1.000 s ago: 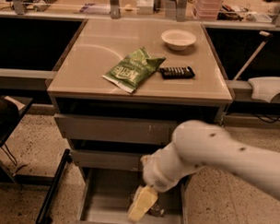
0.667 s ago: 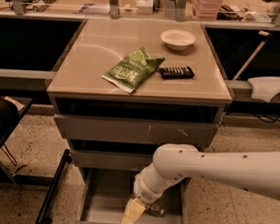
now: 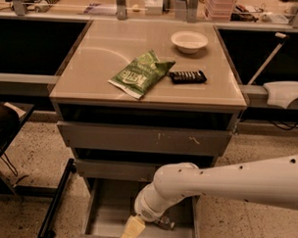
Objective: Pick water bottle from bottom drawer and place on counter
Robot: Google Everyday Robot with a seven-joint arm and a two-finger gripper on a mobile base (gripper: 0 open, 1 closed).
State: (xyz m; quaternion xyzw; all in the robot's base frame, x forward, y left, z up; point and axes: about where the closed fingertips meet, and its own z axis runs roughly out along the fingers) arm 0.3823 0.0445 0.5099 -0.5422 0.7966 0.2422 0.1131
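The bottom drawer [image 3: 106,212] is pulled open at the foot of the grey cabinet. A small clear water bottle [image 3: 163,223] lies in it, mostly hidden behind my arm's wrist. My white arm reaches in from the right and bends down into the drawer. My gripper [image 3: 130,231] with its pale yellow tip hangs low over the drawer's front, just left of the bottle. I cannot tell whether it touches the bottle. The tan counter [image 3: 102,55] is the cabinet's top.
On the counter lie a green snack bag [image 3: 140,74], a black snack bar and a white bowl [image 3: 189,41]. Two narrower grey drawers [image 3: 138,137] sit above the open one. A black chair base [image 3: 55,201] stands at the left.
My arm has swung left and lower into the bottom drawer. The gripper's tip has moved from the drawer's middle toward its front left.
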